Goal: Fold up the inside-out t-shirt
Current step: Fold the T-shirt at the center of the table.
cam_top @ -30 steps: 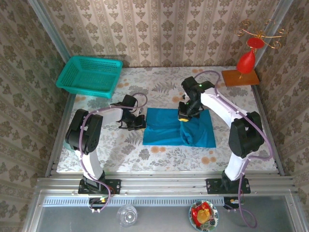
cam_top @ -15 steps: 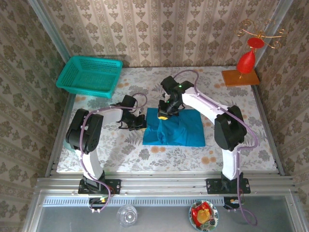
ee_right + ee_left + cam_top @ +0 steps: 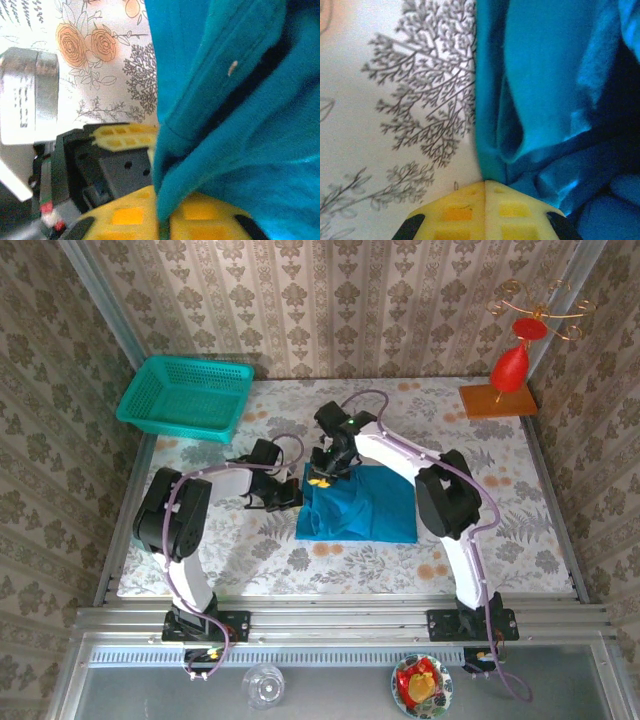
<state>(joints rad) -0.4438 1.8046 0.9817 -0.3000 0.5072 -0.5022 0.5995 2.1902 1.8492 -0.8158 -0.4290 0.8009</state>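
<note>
Top external view: where does the shirt lie? asks the listener.

Describer: The inside-out t-shirt (image 3: 355,510), bright blue, lies near the middle of the flower-patterned table (image 3: 530,510), folded to a rough rectangle; its long axis runs left to right across the table; a teal basket (image 3: 185,398) sits well apart at the far left corner.

Listener: And the two arms?

Describer: Both meet at the shirt's left end. The right gripper (image 3: 322,477) reaches across the cloth from the right and hangs over the far-left corner; in the right wrist view a fold of blue fabric runs down between its yellow pads (image 3: 127,217), so it is grasping the shirt, though how firmly I cannot tell. The left gripper (image 3: 285,496) rests just beside it, at the left edge; in the left wrist view its tips are pressed together and touch the hem; whether any cloth is caught between them is not clear.

Listener: What does the next move turn on?

Describer: On my reading, the flap in the right gripper has to land square on the left edge. That edge lies below the gripper and a little nearer the robot; the left arm is the closer one to hold it down. A release short of the edge would likely leave a skewed fold.
</note>
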